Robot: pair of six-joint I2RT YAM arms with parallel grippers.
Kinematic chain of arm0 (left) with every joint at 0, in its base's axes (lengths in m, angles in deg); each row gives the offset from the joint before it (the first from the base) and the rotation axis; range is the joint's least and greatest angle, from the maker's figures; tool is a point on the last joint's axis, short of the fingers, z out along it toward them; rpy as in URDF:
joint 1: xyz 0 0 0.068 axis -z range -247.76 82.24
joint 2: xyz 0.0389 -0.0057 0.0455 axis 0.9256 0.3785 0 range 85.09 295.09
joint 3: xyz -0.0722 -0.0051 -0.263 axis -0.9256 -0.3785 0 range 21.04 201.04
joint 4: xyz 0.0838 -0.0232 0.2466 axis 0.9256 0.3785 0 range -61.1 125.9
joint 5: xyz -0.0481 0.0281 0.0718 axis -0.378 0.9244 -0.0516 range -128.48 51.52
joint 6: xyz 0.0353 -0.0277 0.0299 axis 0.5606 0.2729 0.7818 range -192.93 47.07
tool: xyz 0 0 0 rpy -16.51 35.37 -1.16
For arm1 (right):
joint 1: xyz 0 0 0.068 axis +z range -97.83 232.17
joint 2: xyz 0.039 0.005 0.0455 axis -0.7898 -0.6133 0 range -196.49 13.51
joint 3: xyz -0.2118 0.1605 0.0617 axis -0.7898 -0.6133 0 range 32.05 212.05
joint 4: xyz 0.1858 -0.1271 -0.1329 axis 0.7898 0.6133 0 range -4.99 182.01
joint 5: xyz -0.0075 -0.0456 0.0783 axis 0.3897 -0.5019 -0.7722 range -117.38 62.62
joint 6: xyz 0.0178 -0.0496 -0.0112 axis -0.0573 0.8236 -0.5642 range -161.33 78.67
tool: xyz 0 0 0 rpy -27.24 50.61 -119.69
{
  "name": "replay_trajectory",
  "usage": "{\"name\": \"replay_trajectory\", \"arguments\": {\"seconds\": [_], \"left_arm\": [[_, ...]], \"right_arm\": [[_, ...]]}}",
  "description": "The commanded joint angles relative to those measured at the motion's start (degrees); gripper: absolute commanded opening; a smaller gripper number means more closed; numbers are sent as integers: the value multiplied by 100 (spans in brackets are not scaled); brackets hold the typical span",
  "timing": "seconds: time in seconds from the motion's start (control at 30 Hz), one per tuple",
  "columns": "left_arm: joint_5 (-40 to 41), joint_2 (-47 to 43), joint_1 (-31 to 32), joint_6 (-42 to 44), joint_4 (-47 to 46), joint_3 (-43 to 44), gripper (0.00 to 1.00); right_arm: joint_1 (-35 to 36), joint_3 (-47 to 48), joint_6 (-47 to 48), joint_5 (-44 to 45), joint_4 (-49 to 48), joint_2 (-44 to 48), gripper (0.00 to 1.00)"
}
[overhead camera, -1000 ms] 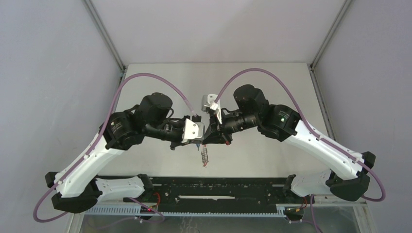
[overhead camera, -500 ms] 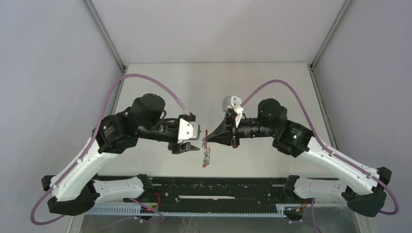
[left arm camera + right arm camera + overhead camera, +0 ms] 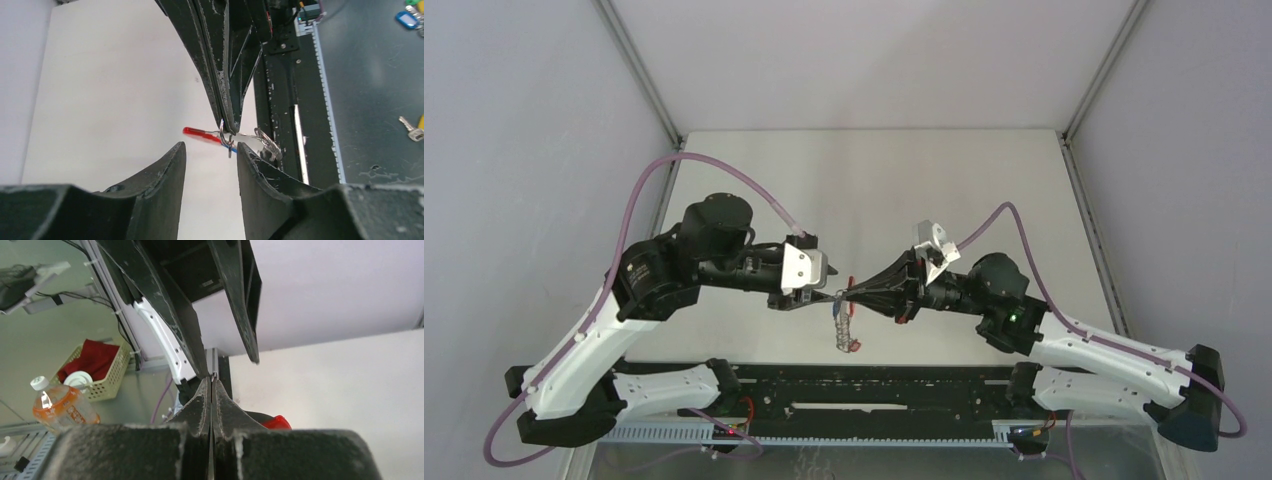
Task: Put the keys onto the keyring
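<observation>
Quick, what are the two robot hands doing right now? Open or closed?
Left gripper: open, fingers apart.
Right gripper: shut, pinching the keyring.

Keyring [image 3: 227, 136]: silver metal rings, bright and polished. Left end effector [image 3: 211, 146]: black matt plastic fingers [image 3: 165, 175], surface grainy, pale scuffs and scratches along the inner edges. Right end effector [image 3: 210, 382]: same black matt plastic, rough and worn. Counter [image 3: 115, 90]: smooth, matt, off-white.
</observation>
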Motion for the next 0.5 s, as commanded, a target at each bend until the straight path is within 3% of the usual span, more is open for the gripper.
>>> {"name": "replay_trajectory", "arguments": {"seconds": [0.0,0.47], "left_arm": [[-498,-33,20,-156,62,-33,48],[-949,-44,-43,-507,-29,-2,43]], "right_arm": [[244,65,167,434,-1176,59,0],[441,13,588,483,-1190,48,0]]}}
